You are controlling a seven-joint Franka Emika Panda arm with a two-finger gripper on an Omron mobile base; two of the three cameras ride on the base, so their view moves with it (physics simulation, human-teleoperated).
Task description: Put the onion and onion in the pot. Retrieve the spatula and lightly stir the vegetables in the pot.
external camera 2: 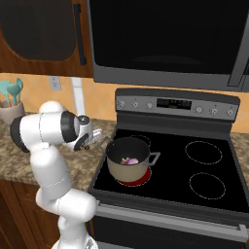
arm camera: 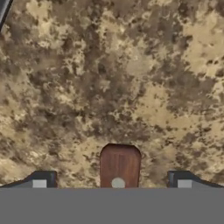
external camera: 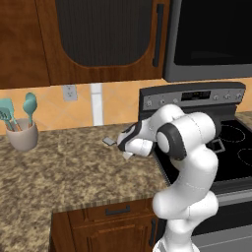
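The spatula lies on the granite counter left of the stove. Its grey blade (external camera: 109,141) sticks out beside my hand, and its brown handle end (arm camera: 119,166) rises between my fingertips. My gripper (arm camera: 111,180) is open just above it, with a finger (arm camera: 43,179) well clear on each side of the handle. From the base cameras the gripper (external camera: 126,153) (external camera 2: 95,136) hangs low over the counter. The pot (external camera 2: 127,165) stands on the front left burner with the purple onion (external camera 2: 130,161) inside. The tan onion is hard to make out in the pot's dark interior.
A beige crock (external camera: 22,135) with teal utensils stands at the counter's back left. The stove's control panel (external camera 2: 177,103) rises behind the burners, and the microwave (external camera 2: 170,39) hangs above. My own arm hides most of the pot in the left base view.
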